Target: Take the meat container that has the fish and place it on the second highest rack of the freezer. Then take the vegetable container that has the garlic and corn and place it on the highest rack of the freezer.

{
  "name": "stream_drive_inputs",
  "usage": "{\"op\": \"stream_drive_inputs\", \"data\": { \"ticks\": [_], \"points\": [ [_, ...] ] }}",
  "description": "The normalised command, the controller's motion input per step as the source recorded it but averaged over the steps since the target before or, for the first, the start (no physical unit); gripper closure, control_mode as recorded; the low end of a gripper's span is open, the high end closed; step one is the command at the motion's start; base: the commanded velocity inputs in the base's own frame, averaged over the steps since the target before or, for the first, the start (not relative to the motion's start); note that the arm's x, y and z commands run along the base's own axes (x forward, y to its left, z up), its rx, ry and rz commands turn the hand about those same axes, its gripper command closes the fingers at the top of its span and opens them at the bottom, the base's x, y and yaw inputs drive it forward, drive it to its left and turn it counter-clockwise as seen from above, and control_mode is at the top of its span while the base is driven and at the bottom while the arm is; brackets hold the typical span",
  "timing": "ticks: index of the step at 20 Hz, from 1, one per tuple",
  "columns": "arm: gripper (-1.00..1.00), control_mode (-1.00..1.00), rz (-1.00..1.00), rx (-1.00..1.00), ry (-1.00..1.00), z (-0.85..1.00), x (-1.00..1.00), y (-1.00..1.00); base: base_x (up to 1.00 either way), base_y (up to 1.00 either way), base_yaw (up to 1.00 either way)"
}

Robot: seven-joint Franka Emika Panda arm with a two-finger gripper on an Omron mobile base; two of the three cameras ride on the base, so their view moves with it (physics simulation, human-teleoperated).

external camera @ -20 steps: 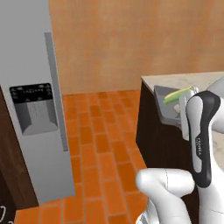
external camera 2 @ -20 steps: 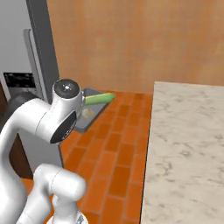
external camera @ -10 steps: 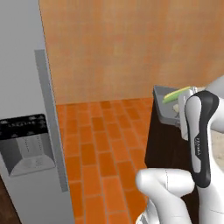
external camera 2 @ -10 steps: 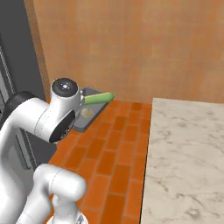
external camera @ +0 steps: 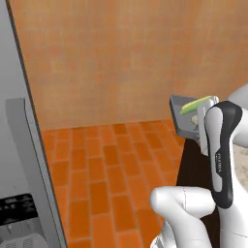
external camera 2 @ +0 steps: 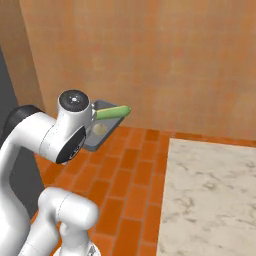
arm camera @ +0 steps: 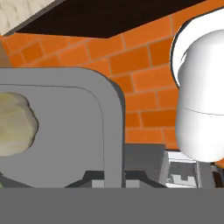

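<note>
The freezer (external camera: 19, 160) is seen along the left edge of the left base view, its grey door and long vertical handle running down to a dark dispenser panel at the lower left. A marble-topped table (external camera 2: 210, 195) is shown at the lower right of the right base view, above an orange brick floor (external camera 2: 130, 175). The vegetable container (external camera 2: 102, 131) is carried in the air, right of centre in the left base view and left of centre in the right base view, partly hidden behind the arm. The corn (external camera 2: 113, 112) is laid along the tray's far rim, one end jutting past its edge. The garlic (external camera 2: 100, 129) is set inside the tray, near the corn. In the hand view, the tray's rim is seen clamped by the gripper (arm camera: 114, 180) at the bottom of the frame, the fingers being closed narrowly on it.
</note>
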Motion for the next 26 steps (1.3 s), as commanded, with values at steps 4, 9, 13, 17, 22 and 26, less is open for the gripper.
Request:
{"op": "stream_drive_inputs", "data": {
  "ticks": [4,9,13,17,22,26],
  "points": [
    [1.0,1.0,0.0,0.0,0.0,0.0,0.0,0.0,1.0,-0.36,0.06],
    [1.0,1.0,0.0,0.0,0.0,0.0,0.0,0.0,0.99,-0.44,0.36],
    [1.0,1.0,0.0,0.0,0.0,0.0,0.0,0.0,0.69,-0.48,0.64],
    [1.0,1.0,0.0,0.0,0.0,0.0,0.0,0.0,0.35,-0.44,0.74],
    [1.0,1.0,0.0,0.0,0.0,0.0,0.0,0.0,0.68,-0.5,0.7],
    [1.0,1.0,0.0,0.0,0.0,0.0,0.0,0.0,0.99,-0.43,0.58]
  ]
}}
